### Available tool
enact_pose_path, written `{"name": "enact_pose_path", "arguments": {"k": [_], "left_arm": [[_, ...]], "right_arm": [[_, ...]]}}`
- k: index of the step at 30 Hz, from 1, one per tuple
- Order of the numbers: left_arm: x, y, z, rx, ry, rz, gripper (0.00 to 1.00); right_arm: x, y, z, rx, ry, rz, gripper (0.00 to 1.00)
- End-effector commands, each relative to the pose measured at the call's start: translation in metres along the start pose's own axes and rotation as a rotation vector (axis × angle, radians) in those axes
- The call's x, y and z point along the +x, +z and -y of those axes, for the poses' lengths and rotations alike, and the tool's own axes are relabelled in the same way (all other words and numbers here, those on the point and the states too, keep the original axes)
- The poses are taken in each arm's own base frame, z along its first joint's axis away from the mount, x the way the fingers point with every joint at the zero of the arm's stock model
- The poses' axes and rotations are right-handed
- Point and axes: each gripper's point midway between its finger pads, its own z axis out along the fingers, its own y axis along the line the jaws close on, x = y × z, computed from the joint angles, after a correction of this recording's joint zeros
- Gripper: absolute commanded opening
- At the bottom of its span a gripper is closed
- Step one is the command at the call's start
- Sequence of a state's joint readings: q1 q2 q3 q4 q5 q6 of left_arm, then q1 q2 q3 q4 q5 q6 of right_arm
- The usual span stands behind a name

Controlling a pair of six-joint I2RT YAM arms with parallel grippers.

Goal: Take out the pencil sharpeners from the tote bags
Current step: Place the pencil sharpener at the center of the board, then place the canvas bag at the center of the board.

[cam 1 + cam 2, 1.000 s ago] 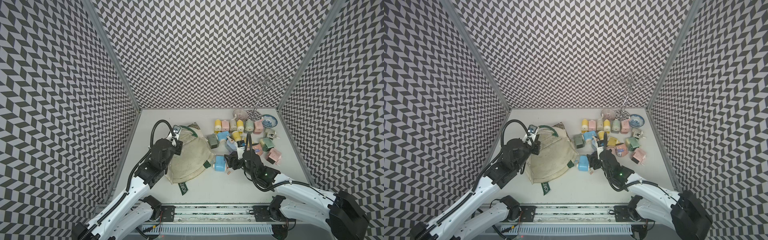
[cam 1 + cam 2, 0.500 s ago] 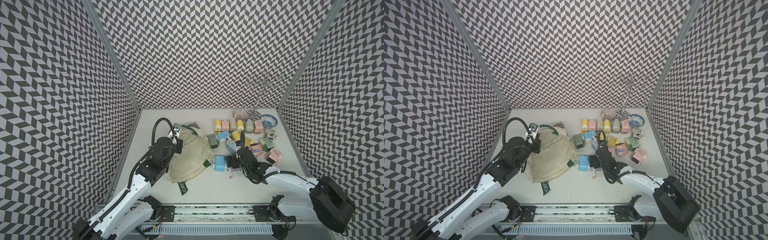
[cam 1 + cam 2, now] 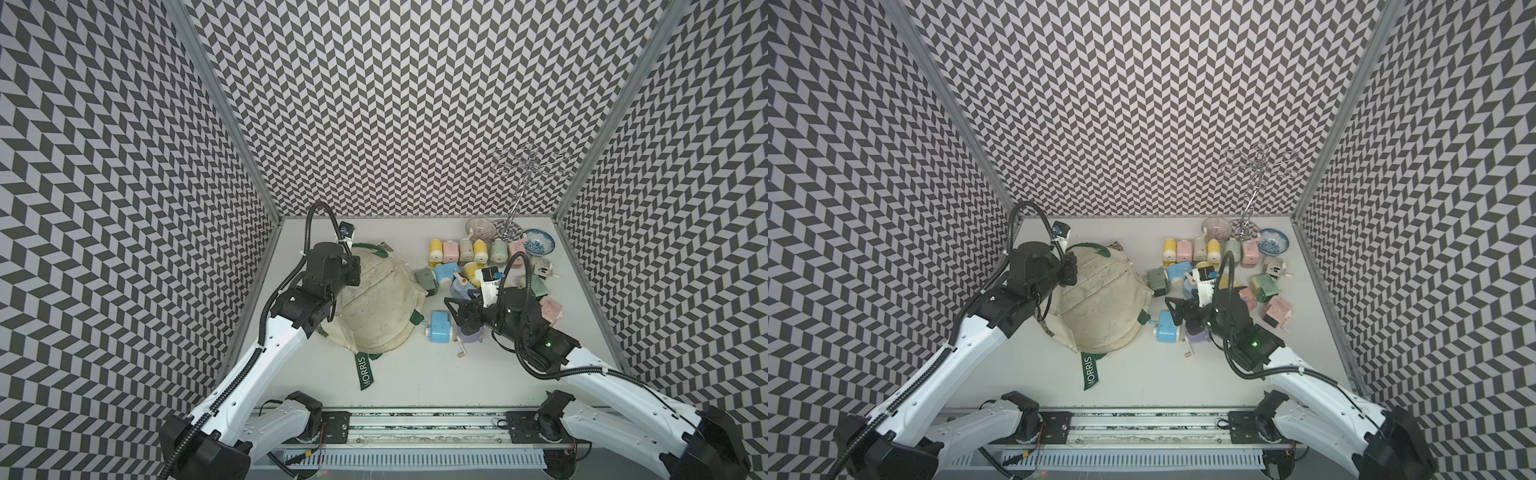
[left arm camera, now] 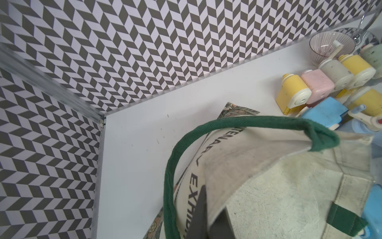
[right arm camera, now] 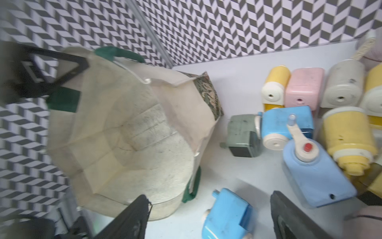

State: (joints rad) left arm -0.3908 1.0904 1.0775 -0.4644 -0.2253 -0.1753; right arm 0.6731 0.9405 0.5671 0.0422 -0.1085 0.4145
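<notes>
With left fingers (image 4: 200, 217) pinching the tote bag (image 3: 380, 307) rim and right fingers (image 5: 132, 217) gaping over a blue pencil sharpener (image 5: 227, 215) on the table (image 3: 415, 382) (bag seemingly empty), a clumsy sweep could push it inside.

In both top views the whole walled table (image 3: 415, 386) is seen from high above its front edge, looking down toward the back wall (image 3: 395, 124). The left wrist view is taken close over the tote bag (image 4: 279, 186), facing the back left corner (image 4: 102, 118); the right wrist view is aimed at its open mouth from nearby. Bag and pencil sharpeners (image 5: 303, 89) are shared by all views.
</notes>
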Motion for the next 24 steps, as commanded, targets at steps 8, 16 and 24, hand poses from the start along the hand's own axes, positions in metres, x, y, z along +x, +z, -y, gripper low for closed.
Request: {"name": "enact_pose_path", "arguments": {"k": [8,16,24], "left_arm": [[-0.019,0.001,-0.015,0.107,-0.225,-0.094,0.00],[-0.017,0.003,-0.021,0.136,-0.278,-0.112,0.00],[-0.014,0.010,-0.030,0.184,-0.339,-0.124,0.00]], "right_arm": [[0.051,0.045,-0.074,-0.282,0.211,-0.275,0.86],[0.096,0.099,-0.105,-0.323,0.284,-0.437,0.76],[0.084,0.153,-0.099,-0.281,0.297,-0.424,0.25]]}}
